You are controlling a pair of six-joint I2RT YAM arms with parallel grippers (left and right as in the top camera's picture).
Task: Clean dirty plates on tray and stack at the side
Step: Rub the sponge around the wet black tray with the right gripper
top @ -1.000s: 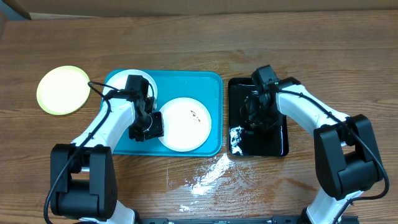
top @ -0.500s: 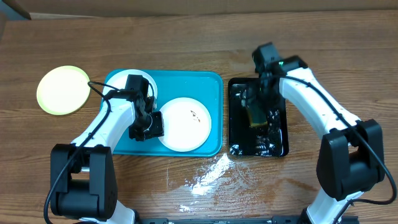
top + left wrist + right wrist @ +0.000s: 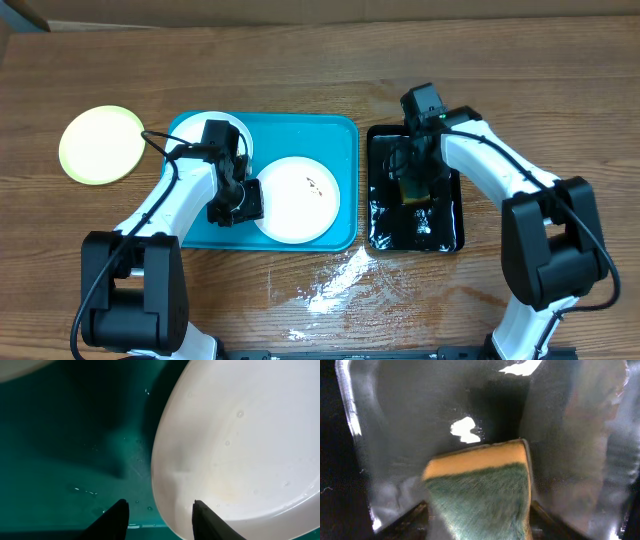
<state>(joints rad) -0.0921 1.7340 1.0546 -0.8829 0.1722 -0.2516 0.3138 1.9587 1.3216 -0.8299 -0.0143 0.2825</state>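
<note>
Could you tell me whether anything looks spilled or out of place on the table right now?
Yes: a glistening wet patch lies on the bare wooden table, outside both the turquoise tray and the black tray, near their closest corners.

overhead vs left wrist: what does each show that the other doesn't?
Only overhead: the yellow-green plate on the table, the black tray and the sponge. Only left wrist: droplets on the white plate, whose rim lies between the fingertips of the left gripper. Both: that white plate on the turquoise tray.
</note>
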